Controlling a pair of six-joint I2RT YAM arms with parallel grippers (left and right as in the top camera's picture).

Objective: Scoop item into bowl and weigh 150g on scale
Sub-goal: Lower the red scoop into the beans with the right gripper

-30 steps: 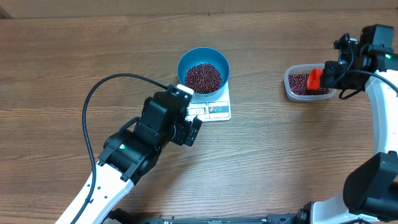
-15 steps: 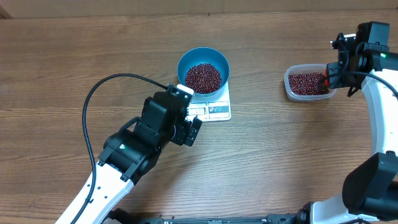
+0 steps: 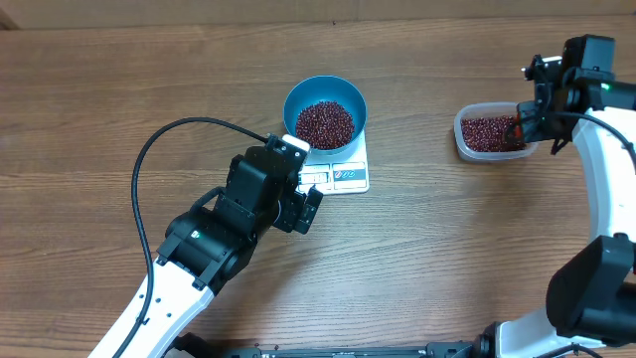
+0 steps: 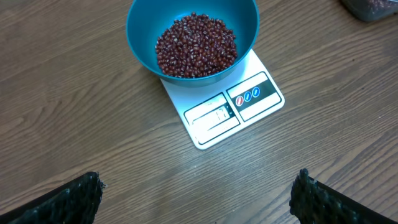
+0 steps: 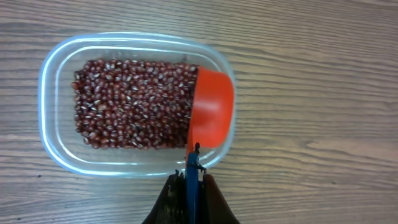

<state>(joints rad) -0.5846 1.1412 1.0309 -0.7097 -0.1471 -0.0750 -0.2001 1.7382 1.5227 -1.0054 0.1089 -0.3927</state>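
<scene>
The blue bowl (image 3: 325, 113) stands on the white scale (image 3: 343, 175) and holds a heap of red-brown beans (image 3: 325, 123). In the left wrist view the bowl (image 4: 140, 37) and scale (image 4: 249, 99) lie ahead of my left gripper (image 4: 196, 186). It is open wide over bare wood, just in front of the scale. My right gripper (image 5: 194, 183) is shut on the blue handle of the red scoop (image 5: 211, 109). The scoop is turned on its side over the right end of the clear tub (image 5: 56, 149) of beans (image 5: 130, 102).
The clear tub (image 3: 462, 139) sits at the far right of the wooden table, under my right gripper (image 3: 527, 119). A black cable (image 3: 149, 159) loops off the left arm over the table's left half. My left gripper (image 3: 303, 184) hovers beside the scale's front left corner.
My right gripper has turned and shifted slightly over the tub, so only a sliver of the red scoop still shows from overhead. The left arm, bowl and scale have not moved.
</scene>
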